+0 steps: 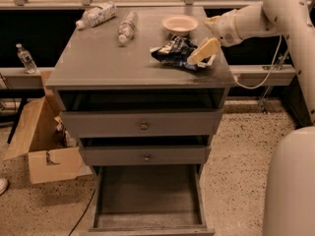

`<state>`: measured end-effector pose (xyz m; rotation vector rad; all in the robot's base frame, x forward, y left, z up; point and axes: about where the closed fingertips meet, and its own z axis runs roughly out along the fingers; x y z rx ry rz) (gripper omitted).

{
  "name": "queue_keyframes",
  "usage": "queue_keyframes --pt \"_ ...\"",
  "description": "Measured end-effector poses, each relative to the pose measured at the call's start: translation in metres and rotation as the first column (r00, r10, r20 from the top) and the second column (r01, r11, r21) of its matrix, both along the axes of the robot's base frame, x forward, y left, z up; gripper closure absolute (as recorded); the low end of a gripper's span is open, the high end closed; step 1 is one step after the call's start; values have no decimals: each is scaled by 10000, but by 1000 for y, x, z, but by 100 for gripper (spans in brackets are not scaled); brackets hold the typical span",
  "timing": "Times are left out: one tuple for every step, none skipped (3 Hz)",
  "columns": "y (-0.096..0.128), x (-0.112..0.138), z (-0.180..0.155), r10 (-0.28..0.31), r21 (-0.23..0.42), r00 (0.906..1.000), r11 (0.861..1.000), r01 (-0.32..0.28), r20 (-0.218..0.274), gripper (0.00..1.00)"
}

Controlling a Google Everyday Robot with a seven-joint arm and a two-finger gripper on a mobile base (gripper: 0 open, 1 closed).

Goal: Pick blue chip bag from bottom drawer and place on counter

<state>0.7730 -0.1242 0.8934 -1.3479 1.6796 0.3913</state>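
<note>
The blue chip bag (173, 51) is a dark crinkled bag with white lettering. It lies on the counter (108, 58) right of centre, in front of a bowl. My gripper (203, 53) reaches in from the right and sits at the bag's right end, low over the counter and touching or overlapping the bag. The bottom drawer (147, 193) is pulled open below, and its flat grey floor is bare.
A pale bowl (179, 23) stands behind the bag. Two clear plastic bottles (127, 26) (96, 14) lie at the counter's back left. The two upper drawers (143, 126) are slightly open. A cardboard box (47, 151) sits on the floor to the left.
</note>
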Motion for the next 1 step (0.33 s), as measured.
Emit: queue_keyframes --pt "-38 -17 23 -277 416 9986 9988 258 454 0"
